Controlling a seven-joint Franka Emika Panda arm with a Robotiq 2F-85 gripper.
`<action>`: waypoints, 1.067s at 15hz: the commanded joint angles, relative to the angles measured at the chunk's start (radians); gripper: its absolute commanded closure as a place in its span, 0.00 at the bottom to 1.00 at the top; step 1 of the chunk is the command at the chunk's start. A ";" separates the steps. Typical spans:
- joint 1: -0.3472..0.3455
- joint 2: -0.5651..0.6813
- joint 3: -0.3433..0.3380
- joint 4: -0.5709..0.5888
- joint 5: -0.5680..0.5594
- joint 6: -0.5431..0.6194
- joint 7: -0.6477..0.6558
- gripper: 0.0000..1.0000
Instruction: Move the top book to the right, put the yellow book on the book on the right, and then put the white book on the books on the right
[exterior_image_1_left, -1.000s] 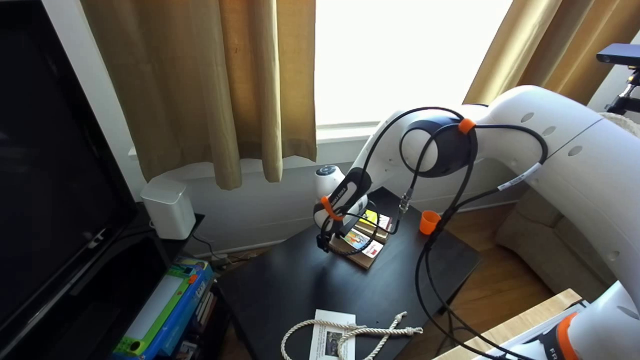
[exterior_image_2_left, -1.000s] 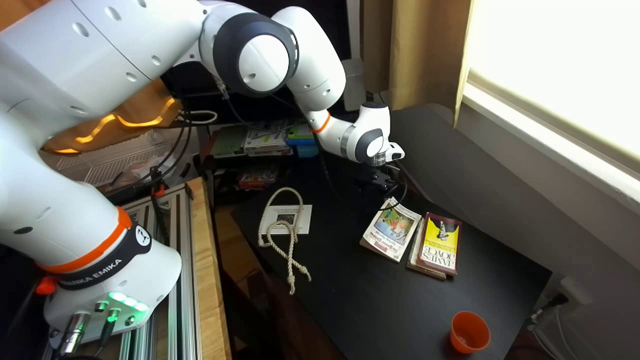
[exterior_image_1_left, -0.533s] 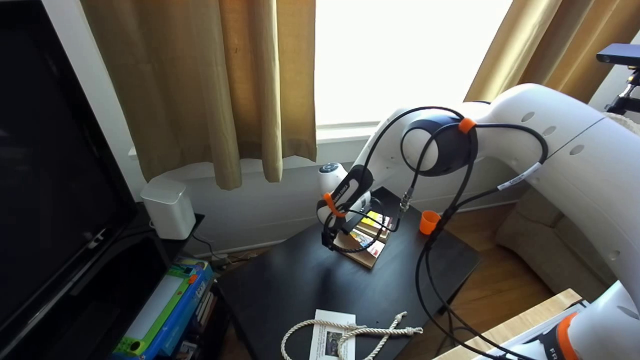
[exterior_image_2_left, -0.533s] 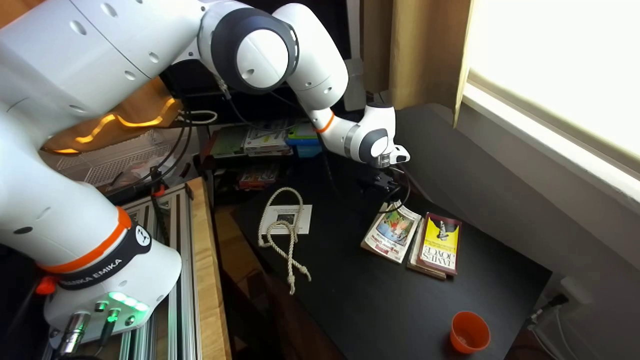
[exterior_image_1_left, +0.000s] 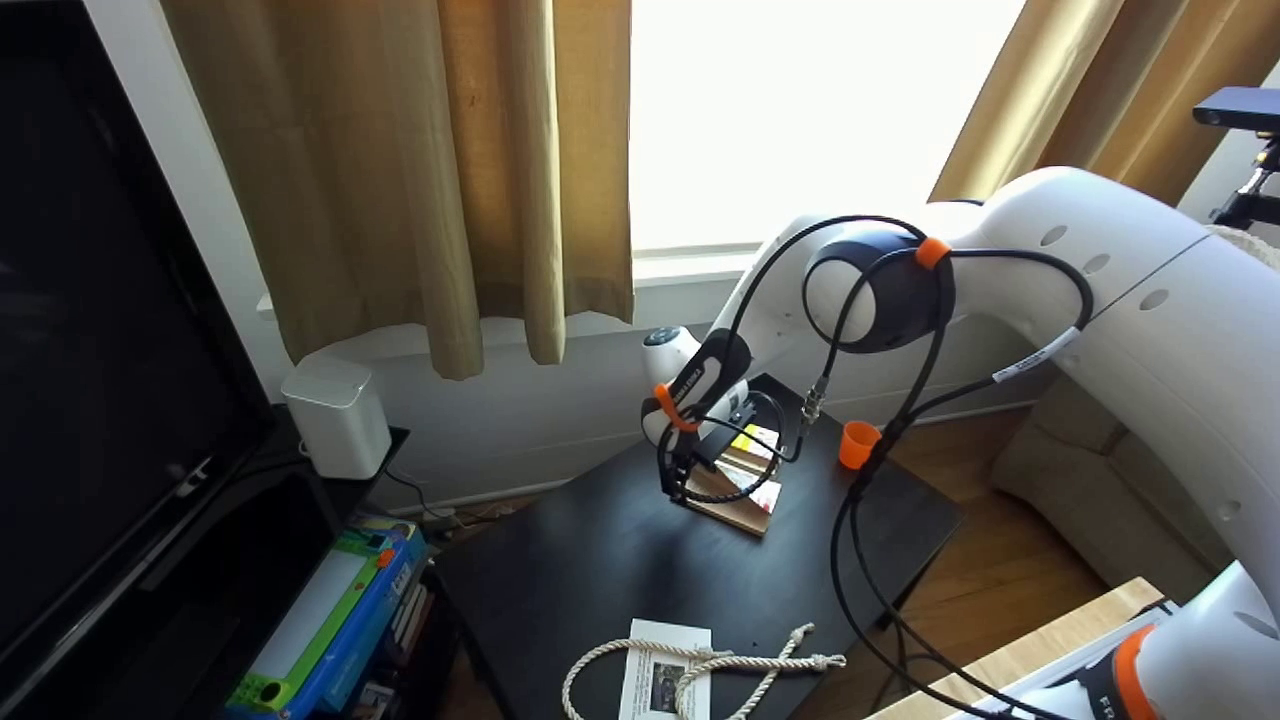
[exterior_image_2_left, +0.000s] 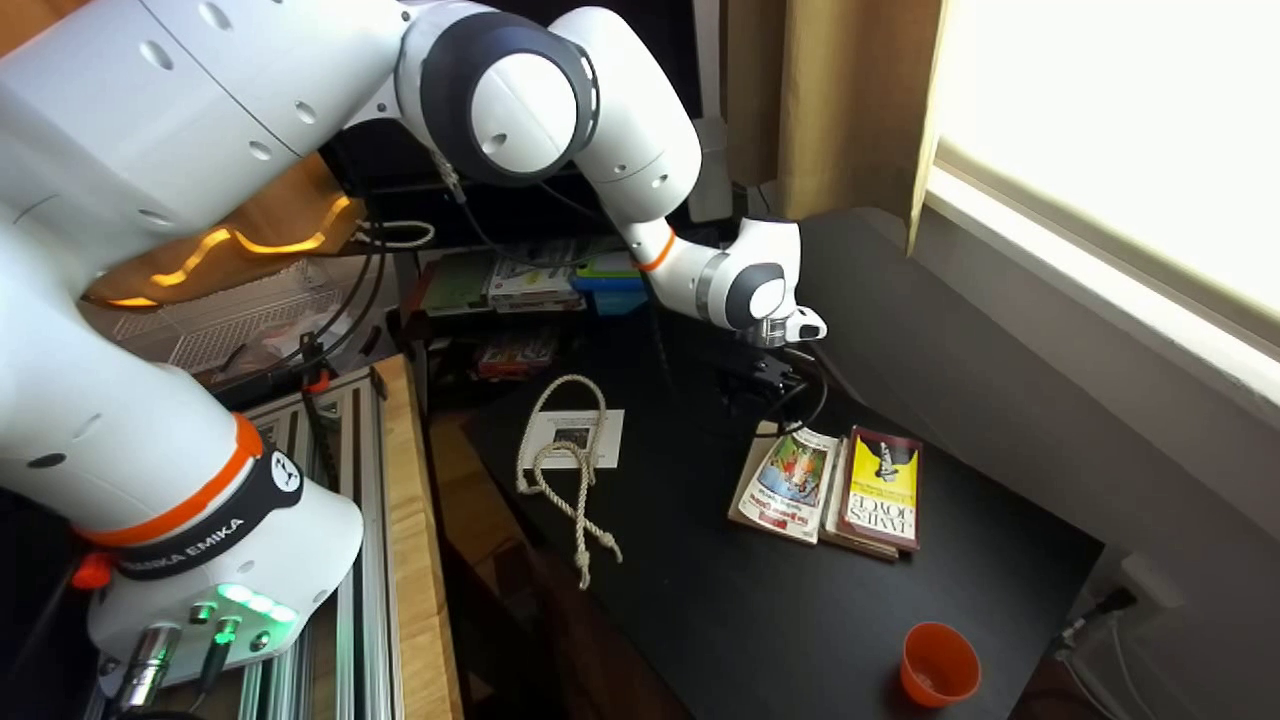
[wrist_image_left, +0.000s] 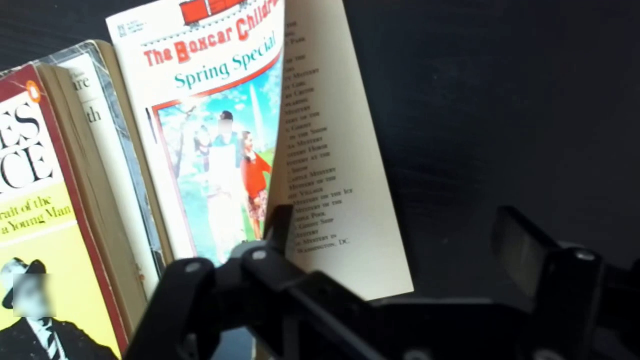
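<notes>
In both exterior views the window (exterior_image_1_left: 800, 120) glares blank white, at the top centre of the frame in an exterior view, where gold-tan curtains (exterior_image_1_left: 380, 180) flank it and a white sill (exterior_image_1_left: 690, 268) tops a grey wall (exterior_image_1_left: 500, 430). There, a large dark screen (exterior_image_1_left: 120, 300) fills the left edge above a black stand (exterior_image_1_left: 290, 520), a black table (exterior_image_1_left: 560, 570) with a soft sheen spreads across the lower middle, and a wooden floor (exterior_image_1_left: 1000, 540) shows at lower right beside a beige upholstered seat (exterior_image_1_left: 1080, 480). An amber streak of light (exterior_image_2_left: 290, 247) crosses a brown surface (exterior_image_2_left: 310, 200) at upper left in an exterior view.
</notes>
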 joint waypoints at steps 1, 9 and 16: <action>0.021 -0.006 -0.033 -0.011 -0.022 -0.003 0.017 0.00; 0.078 -0.037 -0.083 -0.044 -0.075 -0.007 0.035 0.00; 0.126 -0.049 -0.134 -0.066 -0.144 -0.004 0.068 0.00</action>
